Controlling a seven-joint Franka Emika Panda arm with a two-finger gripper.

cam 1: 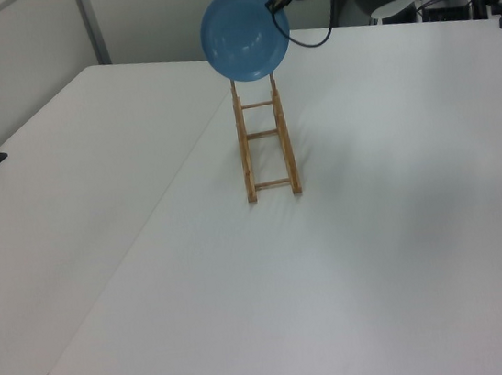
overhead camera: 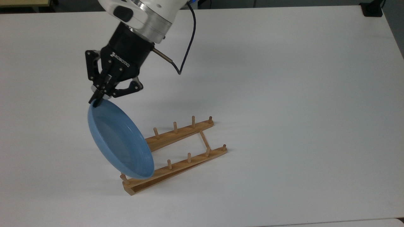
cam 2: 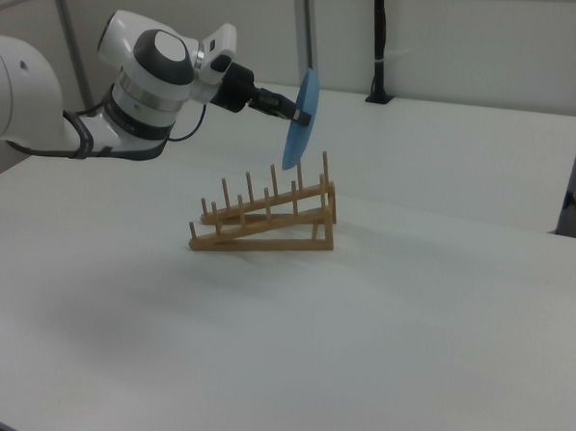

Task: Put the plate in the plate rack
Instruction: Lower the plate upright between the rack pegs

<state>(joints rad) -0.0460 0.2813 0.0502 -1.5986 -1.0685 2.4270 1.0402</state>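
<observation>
The end effector (overhead camera: 98,101) pinches the rim of the plate (overhead camera: 120,140) at the plate's 11 o'clock in the top view. The plate hangs on edge (nearly upright in the right view) above the raised end of the plate rack (overhead camera: 176,154), on the white tabletop (overhead camera: 284,94).

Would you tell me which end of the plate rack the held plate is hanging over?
The tall end of the plate rack, on the right view's right. The plate, clamped by the gripper, hangs just above those pegs; the low end has nothing over it.
</observation>
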